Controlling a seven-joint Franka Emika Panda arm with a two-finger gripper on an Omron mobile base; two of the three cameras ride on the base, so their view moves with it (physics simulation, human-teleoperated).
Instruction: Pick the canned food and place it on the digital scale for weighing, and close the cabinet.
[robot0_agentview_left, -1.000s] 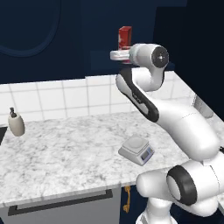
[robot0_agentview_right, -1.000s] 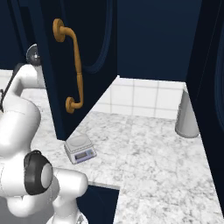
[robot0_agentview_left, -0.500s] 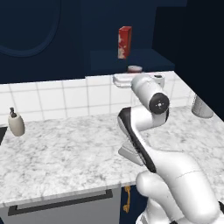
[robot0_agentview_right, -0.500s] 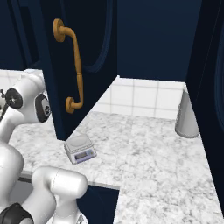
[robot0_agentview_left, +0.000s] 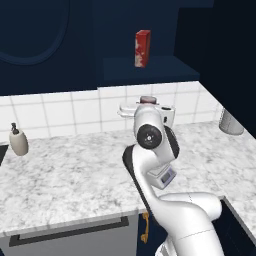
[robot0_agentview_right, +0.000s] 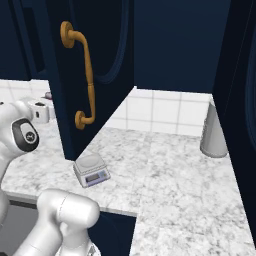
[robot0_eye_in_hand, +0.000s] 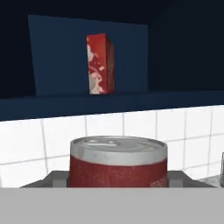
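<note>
The canned food, a dark-red can with a silvery top, sits between my gripper's grey fingers, which are shut on it. In the left base view the gripper holds the can upright in front of the tiled wall, above and behind the digital scale, which the arm partly hides. The right base view shows the scale bare on the marble counter, with the gripper to its far left. The cabinet door with its gold handle stands open.
A red-and-white box stands on the cabinet shelf. A soap dispenser is at the counter's left, a grey cylinder at the right by the wall. A grey drawer runs below the counter edge.
The arm has come down and out from the cabinet shelf, carrying the can from beside the box to a spot low over the counter by the tiled wall.
</note>
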